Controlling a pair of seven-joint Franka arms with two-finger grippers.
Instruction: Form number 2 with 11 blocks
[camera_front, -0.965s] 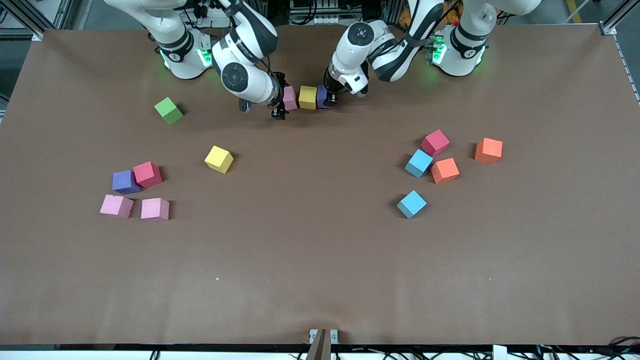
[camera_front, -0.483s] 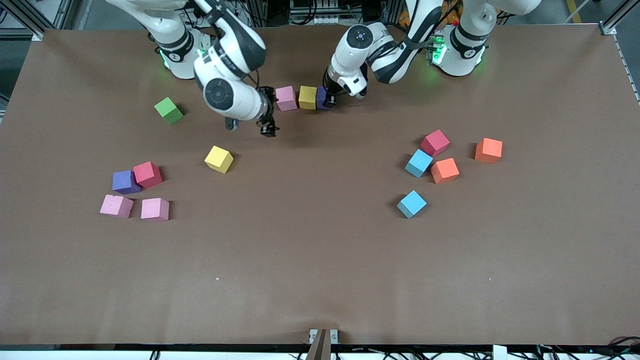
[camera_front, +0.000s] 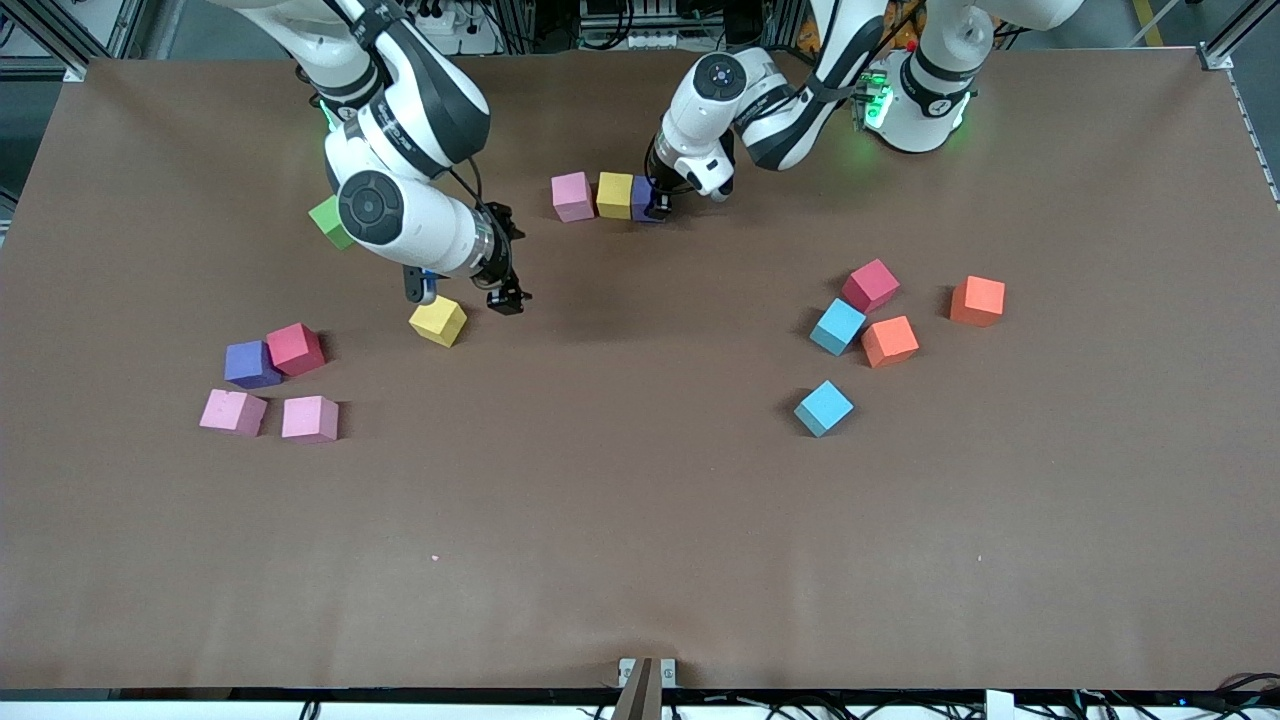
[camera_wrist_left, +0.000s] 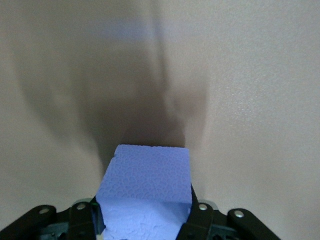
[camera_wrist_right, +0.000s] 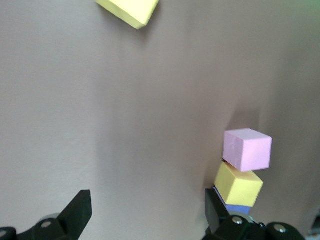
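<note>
Close to the robots' bases, a pink block (camera_front: 572, 196), a yellow block (camera_front: 615, 195) and a purple block (camera_front: 643, 198) stand side by side in a short row. My left gripper (camera_front: 657, 203) is shut on the purple block (camera_wrist_left: 147, 185), which fills the space between its fingers (camera_wrist_left: 200, 220). My right gripper (camera_front: 506, 292) hangs open with nothing in it, over the table beside a loose yellow block (camera_front: 437, 320). The right wrist view shows that yellow block (camera_wrist_right: 129, 9) and the row's pink (camera_wrist_right: 247, 149), yellow (camera_wrist_right: 238, 185) and purple (camera_wrist_right: 240, 208) blocks beside my right gripper (camera_wrist_right: 146, 212).
Toward the right arm's end lie a green cube (camera_front: 328, 222), partly hidden by the arm, a purple block (camera_front: 250, 364), a red block (camera_front: 296, 348) and two pink blocks (camera_front: 233, 411) (camera_front: 310, 418). Toward the left arm's end lie a red block (camera_front: 870, 285), two light blue blocks (camera_front: 837, 326) (camera_front: 823, 407) and two orange blocks (camera_front: 889, 340) (camera_front: 977, 301).
My right gripper has left the pink block at the row's end and swung away to the loose yellow block. The left gripper has stayed on the purple block.
</note>
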